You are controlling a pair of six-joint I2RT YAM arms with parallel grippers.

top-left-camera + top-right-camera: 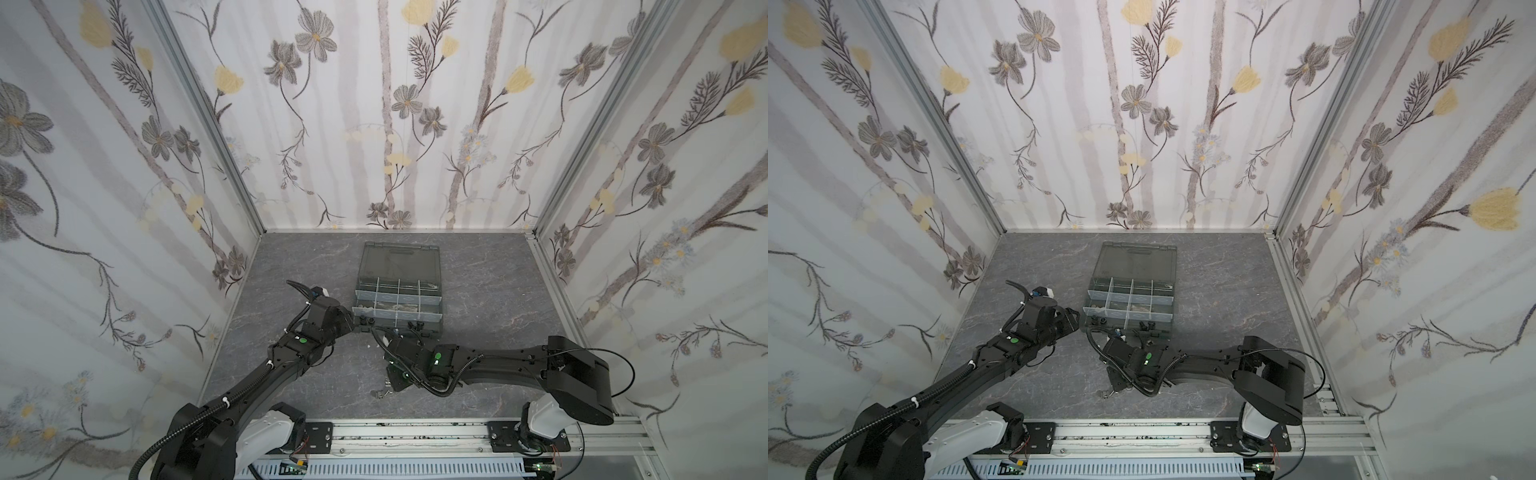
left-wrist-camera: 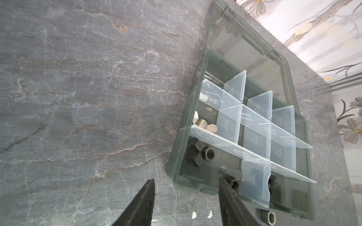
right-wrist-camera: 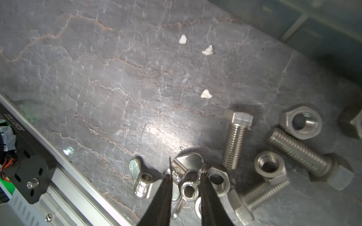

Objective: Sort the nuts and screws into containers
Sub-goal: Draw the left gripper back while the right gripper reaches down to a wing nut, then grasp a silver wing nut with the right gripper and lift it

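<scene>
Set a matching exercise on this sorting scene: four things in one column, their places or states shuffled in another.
1 black nuts
2 silver screws
3 wing nut
4 lid

A swung open
B between the fingers of the right gripper
C loose on the table
D in a compartment of the organiser

Pairs: 1-D, 2-C, 3-B, 4-A

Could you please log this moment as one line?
left hand: open, at organiser corner | right hand: astride wing nut | screws: on table
</scene>
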